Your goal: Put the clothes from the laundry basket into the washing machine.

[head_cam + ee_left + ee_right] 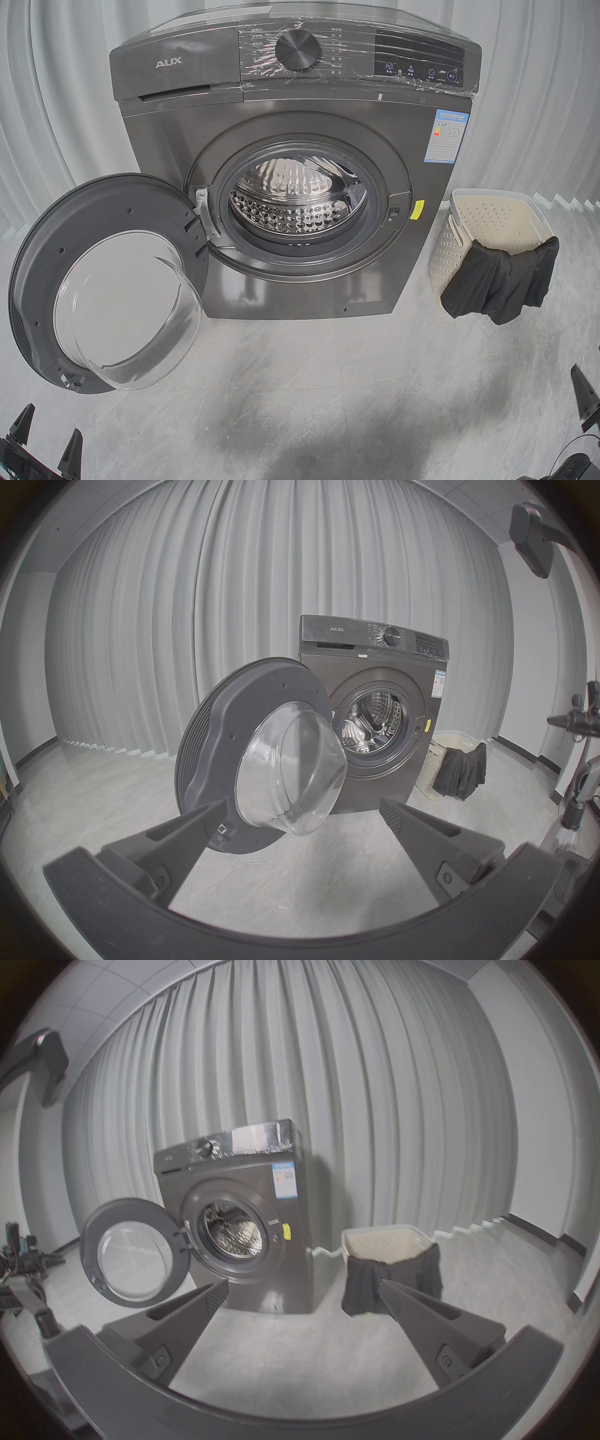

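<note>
Left side: my left gripper (303, 805) sits low over the near left part of the floor (350, 375). Its fingers (181, 833) are spread wide and hold nothing.

Ahead of it, the door (106, 206) of the machine is swung fully open to the left. It is hinged at the left of the opening, and its clear glass bowl (125, 300) faces toward me.

Centre: the washing machine (175, 125) stands upright at the far edge of the floor, in front of a pale pleated curtain (56, 94). Through its round opening the perforated metal drum (294, 200) shows bare and shiny. A control dial (298, 50) sits at the middle of the top panel, under clear plastic wrap.

Right of the machine: the laundry basket (447, 250) stands on the floor just beside the machine's right side, toward the far right edge. It is cream, perforated and upright.

The clothes (500, 281) are dark fabric draped over the basket's near rim. Most of the cloth falls down the outside of the near wall toward the floor. I cannot tell whether more lies deeper in the basket.

Right side: my right gripper (301, 1285) is low over the near right part of the floor, well apart from the basket. Its fingers (437, 1329) are likewise spread wide, with nothing between them.
</note>
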Motion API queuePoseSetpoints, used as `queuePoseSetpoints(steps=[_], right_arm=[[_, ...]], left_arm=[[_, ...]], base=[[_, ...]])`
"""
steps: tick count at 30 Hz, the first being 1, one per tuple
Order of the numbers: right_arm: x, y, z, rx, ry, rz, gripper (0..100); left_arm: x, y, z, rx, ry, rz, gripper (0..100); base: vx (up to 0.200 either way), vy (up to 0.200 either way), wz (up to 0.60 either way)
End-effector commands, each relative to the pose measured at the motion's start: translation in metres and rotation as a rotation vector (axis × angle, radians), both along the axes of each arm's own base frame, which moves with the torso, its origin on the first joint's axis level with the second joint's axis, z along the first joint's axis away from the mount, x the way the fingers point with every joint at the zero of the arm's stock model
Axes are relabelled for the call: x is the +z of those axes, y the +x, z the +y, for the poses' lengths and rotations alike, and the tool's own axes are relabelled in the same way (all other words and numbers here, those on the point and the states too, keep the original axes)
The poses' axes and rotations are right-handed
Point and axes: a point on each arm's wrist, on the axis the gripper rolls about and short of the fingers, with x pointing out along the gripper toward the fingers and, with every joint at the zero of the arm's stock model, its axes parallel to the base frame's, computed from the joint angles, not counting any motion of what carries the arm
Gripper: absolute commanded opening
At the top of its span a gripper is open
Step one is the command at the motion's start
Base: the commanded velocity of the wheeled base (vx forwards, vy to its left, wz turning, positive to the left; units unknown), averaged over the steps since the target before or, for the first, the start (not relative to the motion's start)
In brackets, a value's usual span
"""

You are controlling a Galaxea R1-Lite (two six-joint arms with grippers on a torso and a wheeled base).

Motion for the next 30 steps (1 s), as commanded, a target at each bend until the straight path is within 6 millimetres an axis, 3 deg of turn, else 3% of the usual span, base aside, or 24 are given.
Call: queuePoseSetpoints(steps=[1,12,14,22,25,30], right_arm=[[-0.034,-0.02,-0.004,-0.092,0.007,-0.056,100],[-0.045,-0.024,-0.001,-0.191,-0.044,-0.003,100],[-0.054,-0.028,0.002,-0.138,-0.071,0.028,100],[-0.051,-0.028,0.002,-0.12,-0.062,0.002,100],[-0.058,-0.028,0.002,-0.127,-0.039,0.106,100],[-0.058,-0.028,0.002,-0.1,-0.062,0.094,100]], left_arm=[[-0.005,0.0,0.0,0.0,0.001,-0.002,100],[-0.005,0.0,0.0,0.001,0.001,0.0,100],[-0.005,0.0,0.0,0.0,0.001,-0.002,100],[-0.005,0.0,0.0,0.0,-0.001,-0.002,100],[-0.005,0.0,0.0,-0.002,0.002,0.0,100],[-0.005,0.0,0.0,0.009,0.007,-0.002,100]], base=[[0.0,0.0,0.0],[0.0,0.0,0.0],[0.0,0.0,0.0],[0.0,0.0,0.0],[0.0,0.0,0.0],[0.0,0.0,0.0]])
